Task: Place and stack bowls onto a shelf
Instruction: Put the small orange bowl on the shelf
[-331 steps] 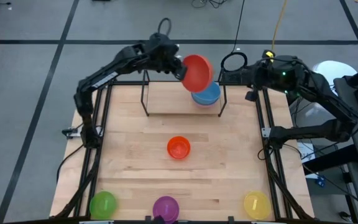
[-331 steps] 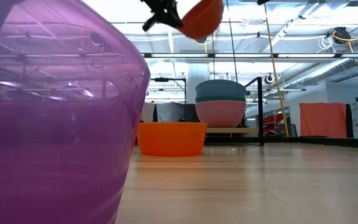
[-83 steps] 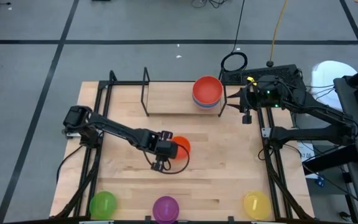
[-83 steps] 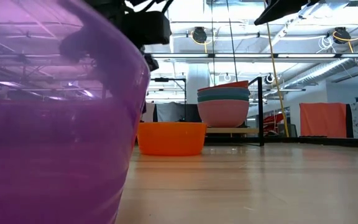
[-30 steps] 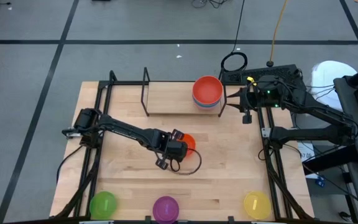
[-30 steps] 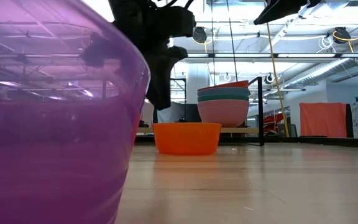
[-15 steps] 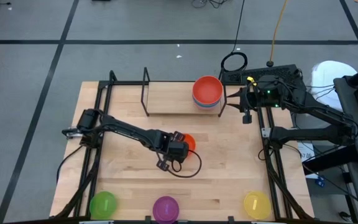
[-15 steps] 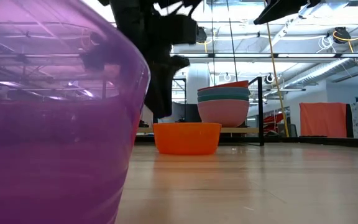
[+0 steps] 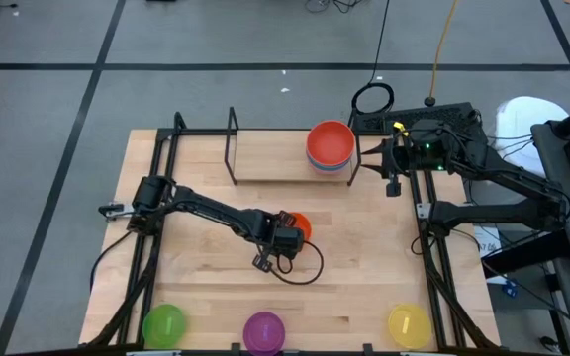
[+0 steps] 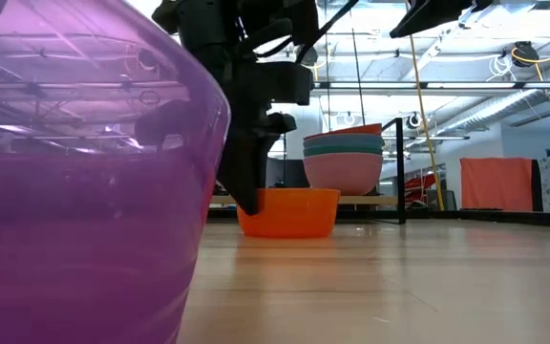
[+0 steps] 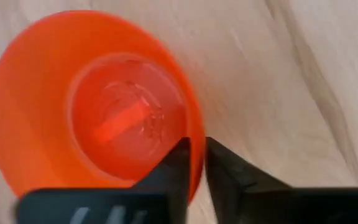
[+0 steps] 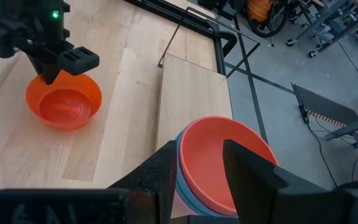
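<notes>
The step in hand looks like the pick-up of the orange bowl (image 9: 296, 227), which sits upright on the table (image 9: 364, 287) near its middle, in front of the shelf (image 9: 265, 156). The left gripper (image 11: 196, 163) is down at the bowl's rim with one dark finger inside the wall and the other outside it, the two standing close with the thin orange edge between them; they appear to be pinching that rim, though the bowl rests on the wood in the low view and is not lifted. On the right end of the shelf stands a stack of bowls with the red bowl (image 9: 330, 141) on top (teal, blue and pink edges show beneath it in the low view). The right gripper (image 12: 197, 163) waits just beside that stack, its fingers spread apart and holding nothing. The green bowl (image 9: 163, 322), purple bowl (image 9: 263, 330) and yellow bowl (image 9: 408, 322) lie along the near edge of the table, well apart from each other. The next move, as I judge it, calls for a firm hold on the rim, a straight lift clear of the table, and a carry to the shelf.
</notes>
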